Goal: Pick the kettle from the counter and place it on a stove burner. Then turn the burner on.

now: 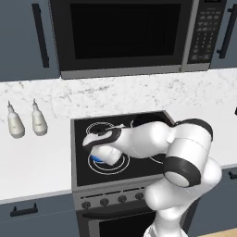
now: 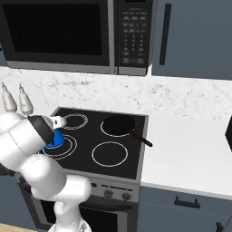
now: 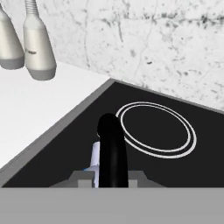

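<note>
The bright-blue kettle (image 1: 96, 159) (image 2: 56, 138) is over the largest stove burner (image 1: 115, 167) (image 2: 68, 146), the front-left double ring on the black cooktop. Whether it rests on the glass or hangs just above it, I cannot tell. My gripper (image 1: 98, 150) comes down on it from above, and the white hand hides most of the kettle. In the hand view the kettle's black arched handle (image 3: 112, 148) stands upright between the fingertips (image 3: 83, 178), with a gap between the left fingertip and the handle. The gripper (image 3: 112, 178) is open a little around it. The white counter (image 1: 37, 162) lies left of the stove.
Two white bottles (image 1: 16, 122) (image 1: 39, 120) stand on the counter at the back left. A black pan (image 2: 118, 124) sits on the back-right burner. The smaller double ring (image 3: 156, 127) is behind the kettle. The stove's knobs (image 1: 104, 202) line its front. A microwave (image 1: 120, 32) hangs overhead.
</note>
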Controlling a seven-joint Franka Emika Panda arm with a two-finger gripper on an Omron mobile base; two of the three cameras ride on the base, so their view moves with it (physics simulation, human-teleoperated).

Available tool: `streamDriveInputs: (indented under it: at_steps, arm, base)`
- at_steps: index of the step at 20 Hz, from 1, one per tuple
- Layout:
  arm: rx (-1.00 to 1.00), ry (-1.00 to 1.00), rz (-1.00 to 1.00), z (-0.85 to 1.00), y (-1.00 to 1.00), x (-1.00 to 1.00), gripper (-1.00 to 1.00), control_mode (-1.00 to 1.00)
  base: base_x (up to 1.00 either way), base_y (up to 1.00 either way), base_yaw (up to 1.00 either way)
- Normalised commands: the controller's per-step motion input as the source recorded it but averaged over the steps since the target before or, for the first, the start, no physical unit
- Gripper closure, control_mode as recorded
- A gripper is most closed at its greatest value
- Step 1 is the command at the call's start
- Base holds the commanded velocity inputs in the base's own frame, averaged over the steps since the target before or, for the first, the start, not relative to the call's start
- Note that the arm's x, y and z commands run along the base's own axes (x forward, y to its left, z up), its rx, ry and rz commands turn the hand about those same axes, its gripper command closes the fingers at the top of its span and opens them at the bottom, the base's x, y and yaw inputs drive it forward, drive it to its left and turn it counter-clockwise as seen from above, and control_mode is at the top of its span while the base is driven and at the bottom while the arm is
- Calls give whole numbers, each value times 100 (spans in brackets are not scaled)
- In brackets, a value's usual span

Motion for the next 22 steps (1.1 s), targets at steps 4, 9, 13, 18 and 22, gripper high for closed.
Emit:
streamDriveInputs:
  at_steps: [4, 9, 13, 18, 22]
  arm:
    - [0, 0, 0, 0, -3, 0, 100, -100]
    - [0, 0, -1, 0, -9, -31, 100, -100]
    - [0, 0, 0, 0, 0, -2, 100, -100]
    - [0, 0, 0, -2, -6, 0, 100, -100]
    - [0, 0, 0, 0, 0, 0, -100, -100]
  base:
    - [0, 0, 0]
    - [0, 0, 0]
    - [0, 0, 0]
    - [0, 0, 0]
    - [0, 0, 0]
